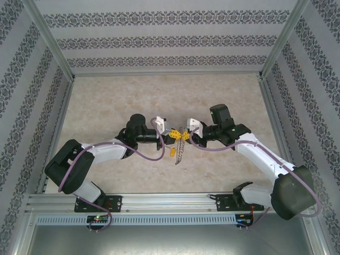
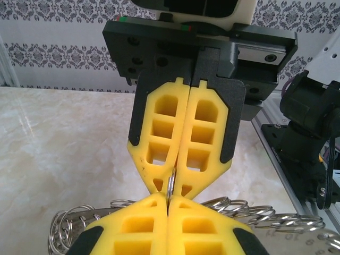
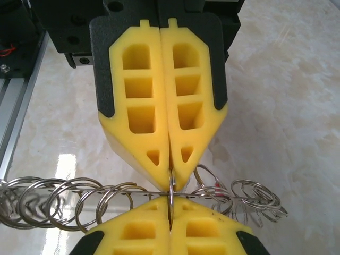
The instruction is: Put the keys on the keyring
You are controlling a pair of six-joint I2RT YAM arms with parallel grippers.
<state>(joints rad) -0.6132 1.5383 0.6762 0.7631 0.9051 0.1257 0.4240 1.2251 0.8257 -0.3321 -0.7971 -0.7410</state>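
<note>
The keyring [image 1: 180, 150] hangs between my two grippers at the table's middle, a silver strip fringed with small rings [image 3: 69, 199]. My left gripper [image 1: 172, 136] and right gripper [image 1: 187, 135] meet tip to tip. Both are shut on the same small ring [image 3: 171, 185] of the keyring. In the left wrist view my left gripper [image 2: 168, 198] sits at the bottom and the right gripper [image 2: 171, 186] faces it from above. In the right wrist view it is the reverse: right gripper [image 3: 171, 202] below, left gripper [image 3: 171, 179] above. An orange-yellow key [image 1: 172, 151] hangs by the chain. A small red bit [image 3: 217, 186] shows among the rings.
The marble-patterned table [image 1: 106, 106] lies open around the arms. Patterned walls [image 1: 164, 42] close in the back and sides. An aluminium rail [image 1: 170, 201] runs along the near edge with both arm bases on it.
</note>
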